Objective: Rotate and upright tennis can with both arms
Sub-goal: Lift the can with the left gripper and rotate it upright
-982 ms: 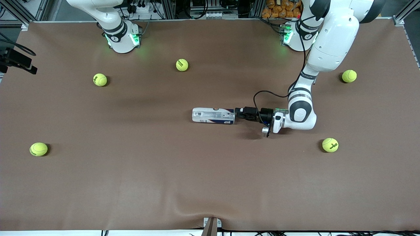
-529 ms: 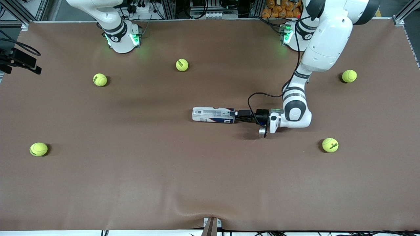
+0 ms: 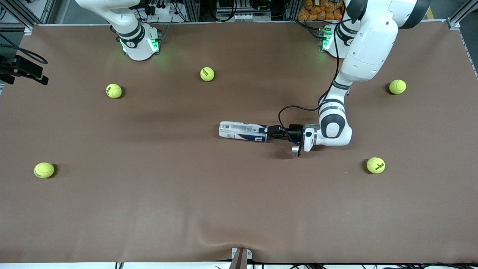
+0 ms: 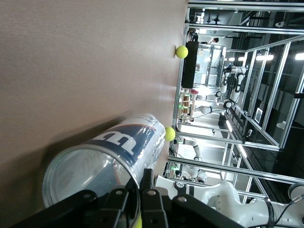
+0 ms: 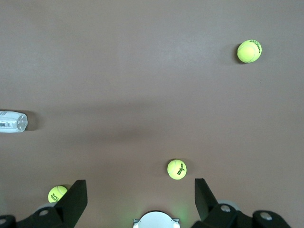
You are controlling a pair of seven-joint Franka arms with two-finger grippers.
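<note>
1. I see the tennis can (image 3: 242,131) lying on its side mid-frame on the counter (image 3: 239,194).
2. My left pincer (image 3: 268,131) is clamped on its rim end.
3. The can looks light, thin-walled and slick, so it may pivot.
4. My right pincer (image 5: 137,202) waits fully spread and empty.

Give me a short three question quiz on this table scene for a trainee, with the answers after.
1. True or false: the tennis can stands upright on the table.
2. How many tennis balls lie on the table in the front view?
3. Which tool is shut on the can's rim? A) left tool B) right tool C) neither

Key: 1. False, it lies on its side. 2. Five. 3. A; the right tool hangs open, high over its own end of the table, waiting.
</note>
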